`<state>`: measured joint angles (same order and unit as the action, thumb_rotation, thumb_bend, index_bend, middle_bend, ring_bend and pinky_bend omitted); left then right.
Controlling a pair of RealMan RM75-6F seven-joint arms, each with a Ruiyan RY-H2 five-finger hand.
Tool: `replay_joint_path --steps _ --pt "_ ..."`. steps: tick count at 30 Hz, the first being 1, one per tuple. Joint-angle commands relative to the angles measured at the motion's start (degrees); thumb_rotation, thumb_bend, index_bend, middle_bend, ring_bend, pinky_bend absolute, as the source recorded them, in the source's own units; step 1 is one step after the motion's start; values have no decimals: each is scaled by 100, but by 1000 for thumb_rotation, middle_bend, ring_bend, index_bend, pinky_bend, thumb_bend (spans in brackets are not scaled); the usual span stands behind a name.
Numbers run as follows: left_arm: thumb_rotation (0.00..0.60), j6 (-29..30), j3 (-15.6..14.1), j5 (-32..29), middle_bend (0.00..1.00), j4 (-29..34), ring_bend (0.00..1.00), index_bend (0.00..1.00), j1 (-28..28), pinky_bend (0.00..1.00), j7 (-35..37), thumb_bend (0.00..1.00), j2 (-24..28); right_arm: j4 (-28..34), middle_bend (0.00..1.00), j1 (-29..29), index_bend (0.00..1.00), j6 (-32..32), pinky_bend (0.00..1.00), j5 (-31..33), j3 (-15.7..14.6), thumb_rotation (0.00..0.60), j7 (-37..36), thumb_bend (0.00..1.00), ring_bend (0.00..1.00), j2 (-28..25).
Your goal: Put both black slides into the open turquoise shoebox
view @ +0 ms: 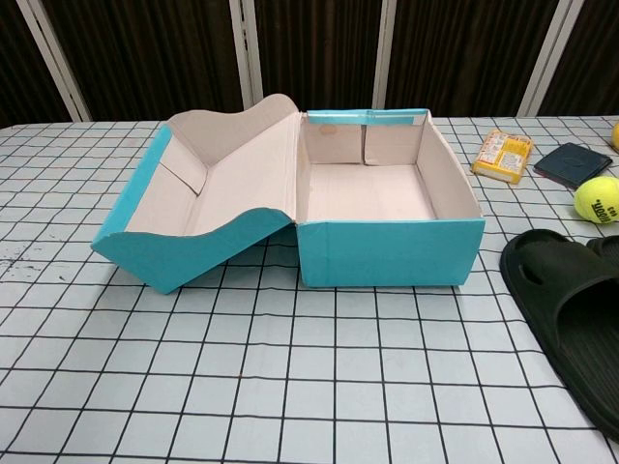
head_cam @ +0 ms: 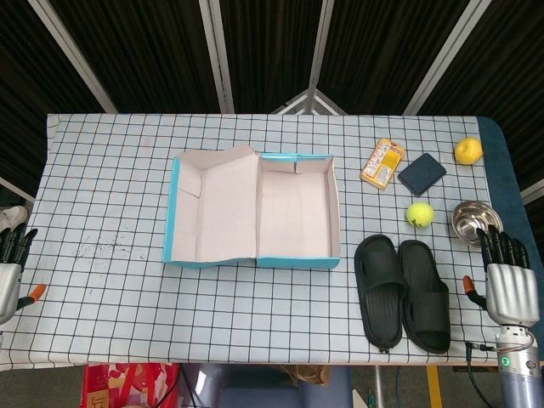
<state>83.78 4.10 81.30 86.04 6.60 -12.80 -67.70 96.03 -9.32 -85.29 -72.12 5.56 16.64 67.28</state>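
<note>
Two black slides lie side by side on the checked table in the head view, just right of the open turquoise shoebox, whose lid is folded out to its left. Beyond them sit a tennis ball, a steel bowl, a dark wallet, a yellow packet and a lemon. The right robot hand hovers above the table's right edge, fingers extended and apart, holding nothing; the left robot hand does likewise at the left edge.

From the chest view, the shoebox stands empty, with one slide near its right side.
</note>
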Motion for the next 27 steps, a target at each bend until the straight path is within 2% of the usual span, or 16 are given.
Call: replay_joint_path --steps 1,13,17,21,24,27 --pt "600 -7 -6 14 0 -1 0 75 8 89 -15 283 -6 36 28 22 0 28 87 13 8 600 -2 358 50 -42" --pt "600 35 -17 76 0 75 0 76 12 90 0 283 0 86 27 85 0 42 87 -251 -43 600 -123 357 57 -60" --pt "600 -55 -6 -11 0 44 0 77 23 89 60 283 26 325 27 101 0 121 87 -171 11 600 -343 351 65 -47" --pt "600 -58 -4 -13 0 60 0 77 17 89 158 283 64 701 27 1 0 529 86 -2 82 600 -754 344 65 -212" --pt "600 -86 -7 -21 0 49 0 77 23 89 196 283 74 1069 27 -209 0 946 87 236 119 600 -342 345 65 -571" --pt "600 -126 -6 -32 0 47 0 77 43 89 208 283 74 1787 28 -569 0 1469 86 835 209 600 540 345 65 -1054"
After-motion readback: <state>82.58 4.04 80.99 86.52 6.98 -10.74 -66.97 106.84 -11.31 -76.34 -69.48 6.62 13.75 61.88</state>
